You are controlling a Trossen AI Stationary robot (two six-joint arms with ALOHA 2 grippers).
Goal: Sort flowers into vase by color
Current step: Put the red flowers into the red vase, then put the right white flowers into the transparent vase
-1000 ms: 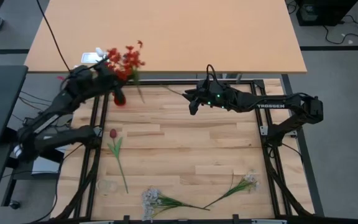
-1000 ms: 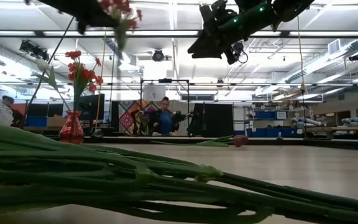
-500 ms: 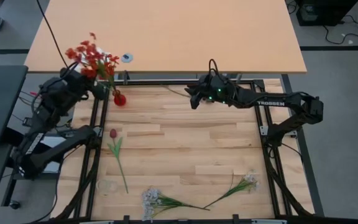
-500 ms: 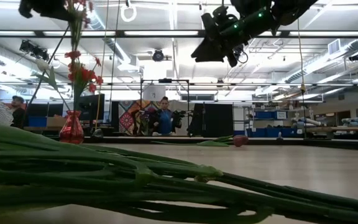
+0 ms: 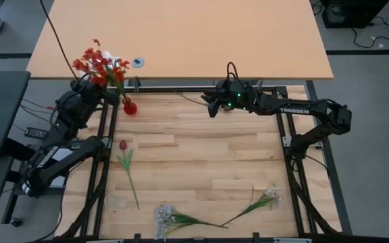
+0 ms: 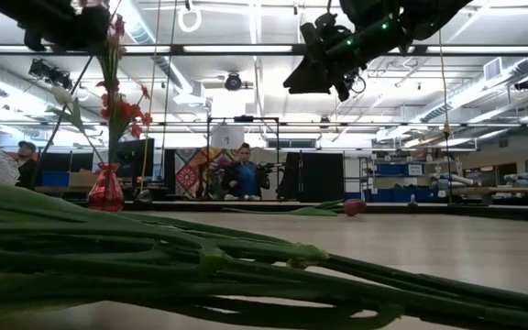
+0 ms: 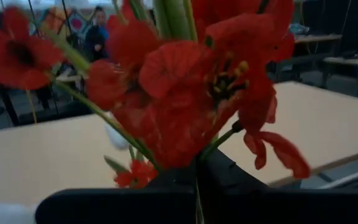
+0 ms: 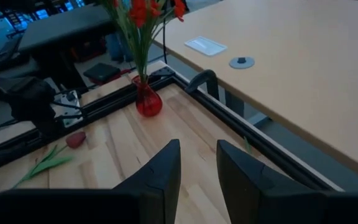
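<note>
Red flowers (image 5: 101,63) stand in the red vase (image 5: 130,106) at the upper left of the high view, the left gripper (image 5: 98,86) pinching their stems high above it, up among the blooms, so that colour looks nearly done; a maroon tulip (image 5: 123,145) and two white sprays (image 5: 165,216) still lie on the table (image 5: 201,162); the right gripper (image 5: 211,108), fingers spread and empty, hovers at upper centre.
</note>
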